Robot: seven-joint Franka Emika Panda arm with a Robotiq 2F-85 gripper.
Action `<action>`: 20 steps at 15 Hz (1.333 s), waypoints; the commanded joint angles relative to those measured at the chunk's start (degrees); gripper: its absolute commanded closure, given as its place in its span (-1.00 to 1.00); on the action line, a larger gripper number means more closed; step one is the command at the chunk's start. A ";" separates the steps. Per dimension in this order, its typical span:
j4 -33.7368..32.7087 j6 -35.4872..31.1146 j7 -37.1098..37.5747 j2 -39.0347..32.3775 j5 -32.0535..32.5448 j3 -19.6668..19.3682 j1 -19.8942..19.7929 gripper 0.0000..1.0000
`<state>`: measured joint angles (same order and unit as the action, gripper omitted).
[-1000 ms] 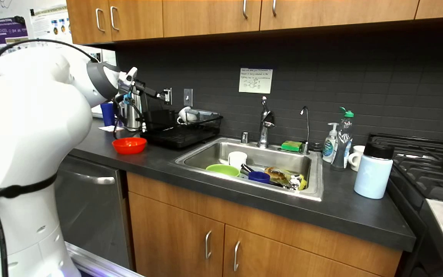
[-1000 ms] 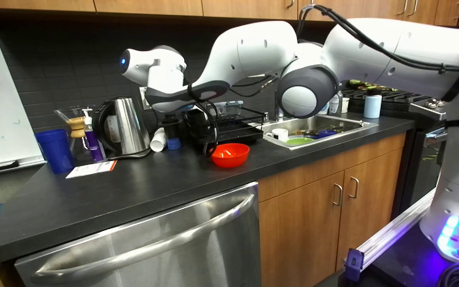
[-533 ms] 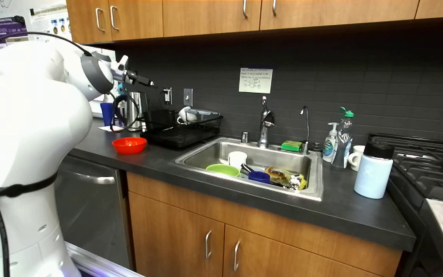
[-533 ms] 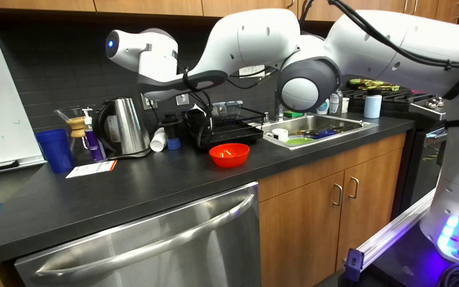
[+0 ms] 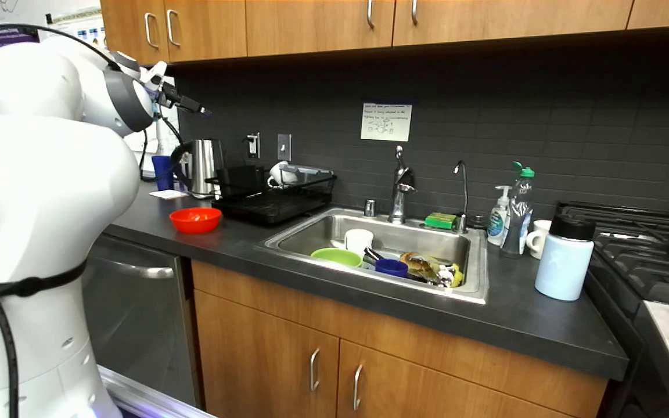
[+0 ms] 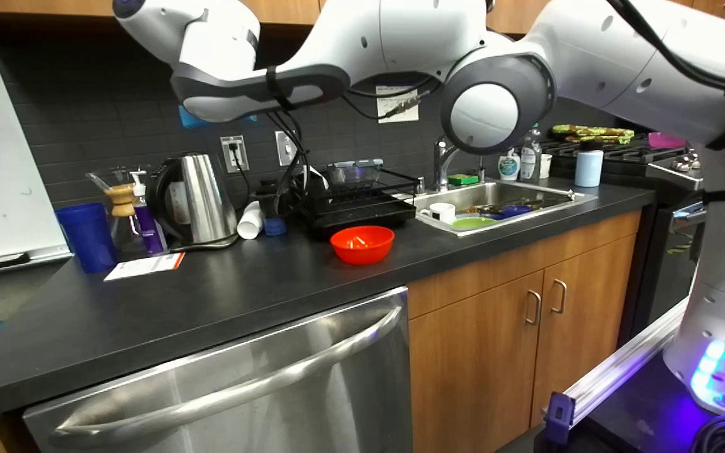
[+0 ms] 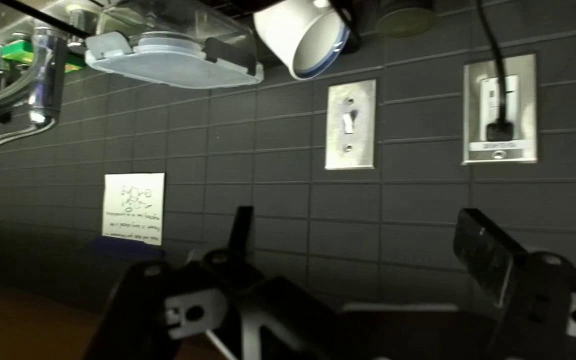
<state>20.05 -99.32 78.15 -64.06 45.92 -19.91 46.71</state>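
Note:
My gripper (image 5: 205,111) is raised near the dark tiled wall, above the steel kettle (image 5: 205,167). In the wrist view, which stands upside down, the two black fingers (image 7: 357,212) are wide apart with only wall tiles between them. The gripper holds and touches nothing. A light switch (image 7: 351,125) and an outlet with a plug (image 7: 500,110) are on the wall ahead. A white mug (image 7: 285,32) and a clear lidded container (image 7: 173,60) sit in the black dish rack (image 5: 273,203). A red bowl (image 5: 195,220) stands on the counter. The arm hides the gripper in an exterior view.
Wooden cabinets (image 5: 317,26) hang overhead close to the arm. The sink (image 5: 477,278) holds a green bowl (image 5: 337,256), a white mug (image 5: 358,240) and a blue bowl (image 5: 391,267). A blue cup (image 6: 87,238), purple bottle (image 6: 148,226) and card (image 6: 142,267) stand near the kettle.
The arm and gripper have risen steadily and shifted sideways along the wall from above the dish rack toward the kettle. The hanging cables rose with them. The bowl and the other items stayed put.

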 commanded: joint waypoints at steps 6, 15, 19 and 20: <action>0.01 -8.72 -11.72 3.09 -7.81 6.17 2.36 -1.00; 0.17 -3.29 -24.15 3.66 -17.70 6.57 6.13 -1.00; 0.10 5.64 -31.35 4.66 -17.85 5.36 8.47 -1.00; 0.10 7.68 -32.89 4.79 -17.29 4.79 9.08 -1.00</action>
<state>20.15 -97.50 50.63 -60.76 29.08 -13.41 54.21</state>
